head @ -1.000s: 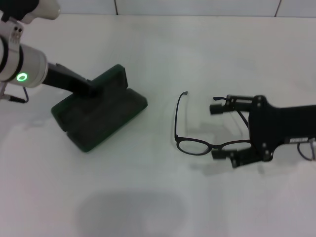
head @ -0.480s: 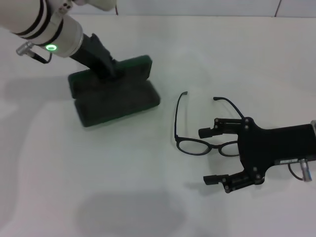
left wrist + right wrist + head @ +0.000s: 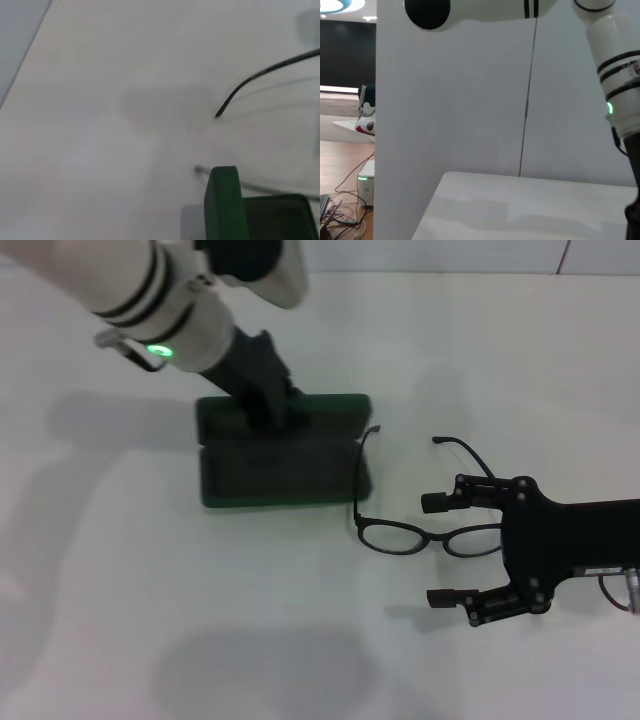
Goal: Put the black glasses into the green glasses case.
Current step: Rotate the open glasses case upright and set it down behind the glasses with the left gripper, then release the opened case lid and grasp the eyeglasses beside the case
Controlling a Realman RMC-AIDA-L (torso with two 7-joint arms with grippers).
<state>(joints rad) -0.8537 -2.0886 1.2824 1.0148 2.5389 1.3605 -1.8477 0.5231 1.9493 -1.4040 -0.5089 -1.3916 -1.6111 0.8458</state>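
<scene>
Glasses first: your black glasses (image 3: 425,537) lie unfolded on the white desk (image 3: 300,640), right of centre, lenses toward the near side and temple arms running toward the far side. The left temple tip sits at the right far corner of the green glasses case (image 3: 285,450); you cannot tell from the head view whether they touch. The left wrist view shows a thin temple arm (image 3: 265,75) curving above the pale desk (image 3: 100,125), with a corner of the green case (image 3: 225,205) close to it.

Your case lies open on the desk, left of the glasses, its long side running left to right, lid raised along the far edge and dark tray toward the near side.

Your left gripper (image 3: 268,405) reaches down from the far left and meets the case at the lid; its jaws seem closed on the lid edge, though they are mostly hidden by the wrist.

Your right gripper (image 3: 455,550) comes in from the right, low over the desk, its jaws spread wide. One finger (image 3: 450,502) is beyond the right lens, the other on the near side, so the right lens sits between them. The jaws hold nothing.
</scene>
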